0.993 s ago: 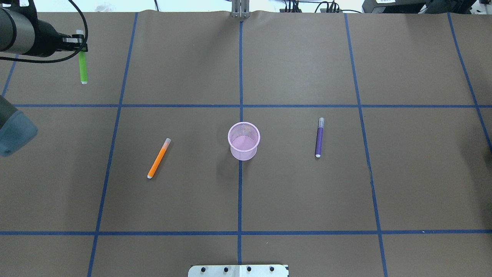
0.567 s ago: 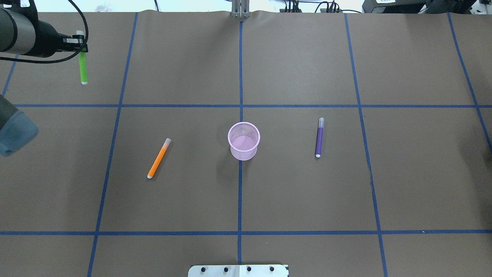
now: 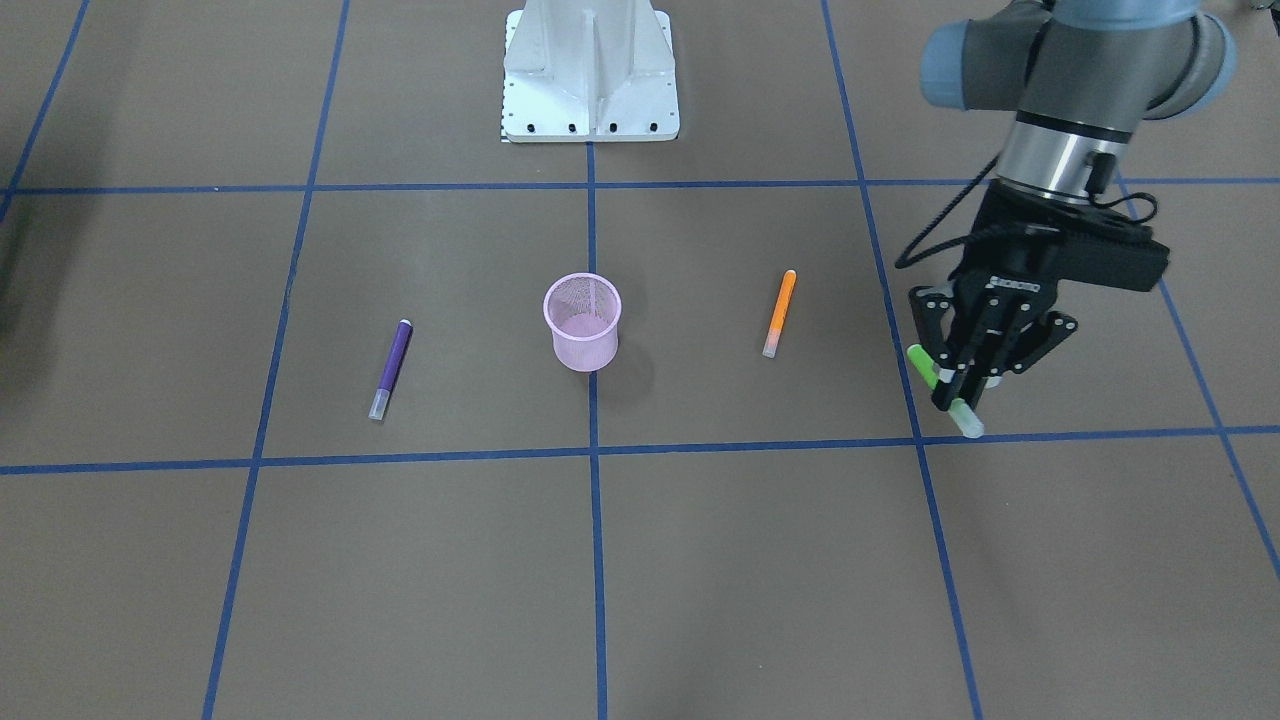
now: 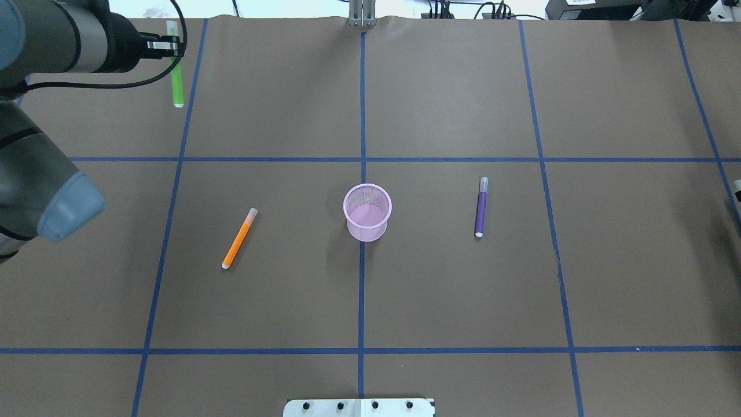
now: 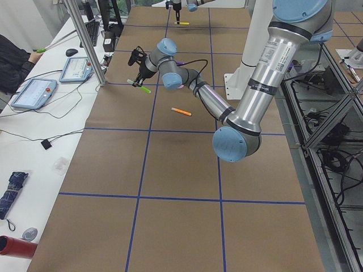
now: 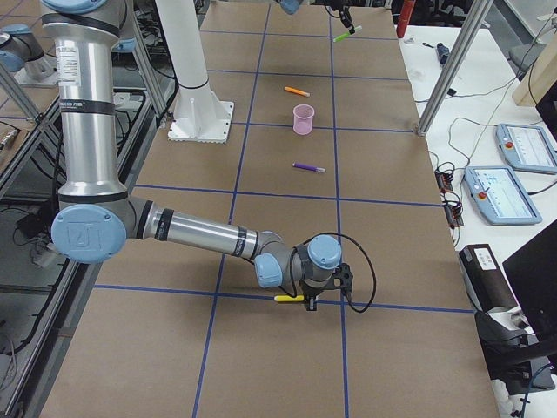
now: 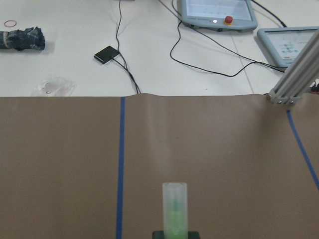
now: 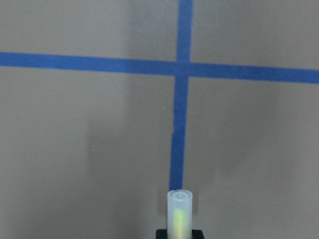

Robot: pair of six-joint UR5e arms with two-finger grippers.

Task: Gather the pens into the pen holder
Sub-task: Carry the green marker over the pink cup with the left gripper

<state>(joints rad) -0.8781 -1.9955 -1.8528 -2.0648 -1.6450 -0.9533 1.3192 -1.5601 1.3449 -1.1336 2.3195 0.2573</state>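
My left gripper [image 3: 950,390] is shut on a green pen [image 4: 177,87] and holds it above the table at the far left; the wrist view shows its pale cap [image 7: 175,196] pointing ahead. The pink mesh pen holder [image 4: 367,213] stands upright at the table's centre with nothing showing inside. An orange pen [image 4: 239,238] lies to its left and a purple pen [image 4: 481,207] to its right. My right gripper [image 6: 306,299] is low over a tape crossing, shut on a yellow pen [image 8: 179,219].
The robot's white base plate [image 3: 590,75] sits at the near middle edge. Blue tape lines [image 4: 362,116] grid the brown table cover. Tablets and cables [image 7: 219,12] lie on the white bench beyond the far edge.
My left arm has carried the green pen rightward and farther from the robot in the overhead view. The orange pen, purple pen and holder have not moved.
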